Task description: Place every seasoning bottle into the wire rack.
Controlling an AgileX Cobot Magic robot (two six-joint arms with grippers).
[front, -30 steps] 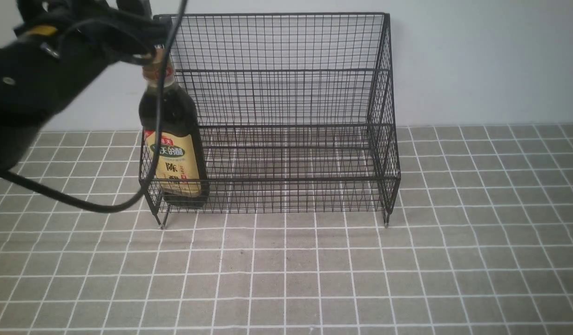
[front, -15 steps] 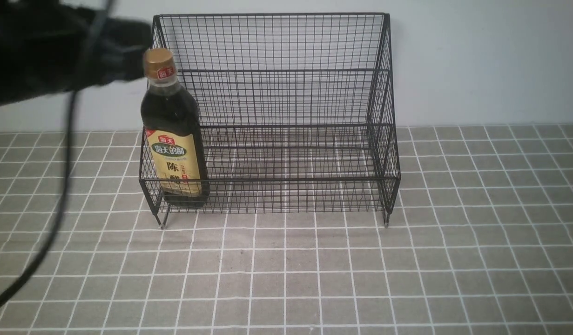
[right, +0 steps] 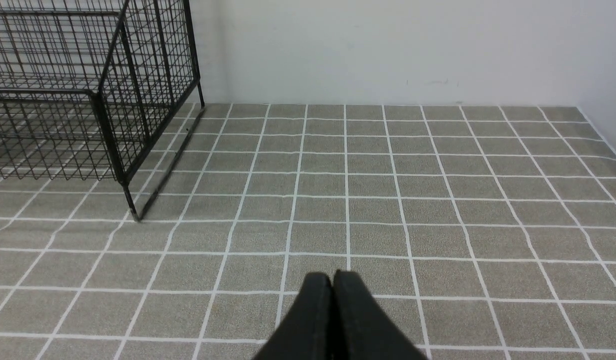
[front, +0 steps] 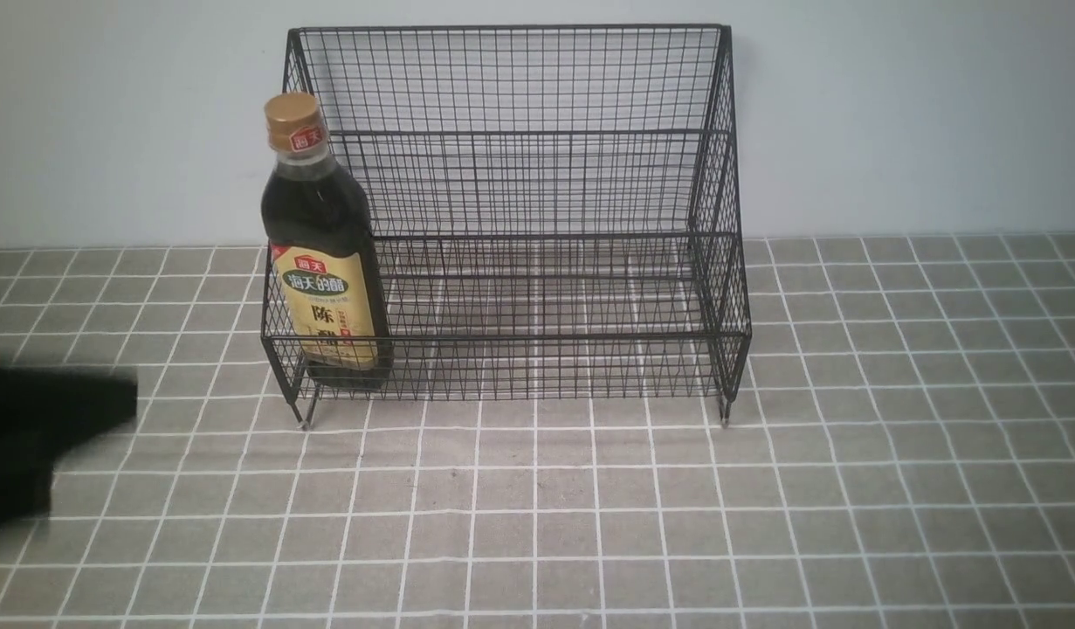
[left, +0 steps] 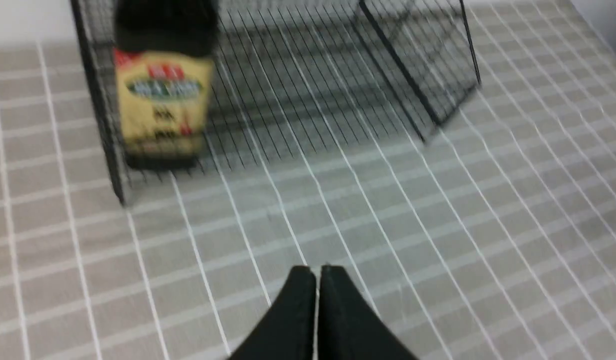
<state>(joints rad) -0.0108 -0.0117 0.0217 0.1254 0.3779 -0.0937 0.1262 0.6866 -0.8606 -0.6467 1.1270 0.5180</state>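
Note:
The seasoning bottle (front: 323, 253), dark liquid with a gold cap and yellow label, stands upright in the front lower tier of the black wire rack (front: 546, 183), at its left end. It also shows, blurred, in the left wrist view (left: 162, 95). My left gripper (left: 317, 272) is shut and empty, high over the tiled surface, well in front of the rack; it shows as a dark blur at the left edge of the front view (front: 109, 402). My right gripper (right: 333, 277) is shut and empty over the tiles to the right of the rack (right: 112, 100).
The rack stands against a pale wall (front: 895, 114) on a grey tiled cloth (front: 677, 507). The right wrist view shows a side wall (right: 608, 60) at the far right.
My left gripper has let go of the bottle's cap, pulled away from the rack and dropped down to the lower left. The bottle stays standing in the rack.

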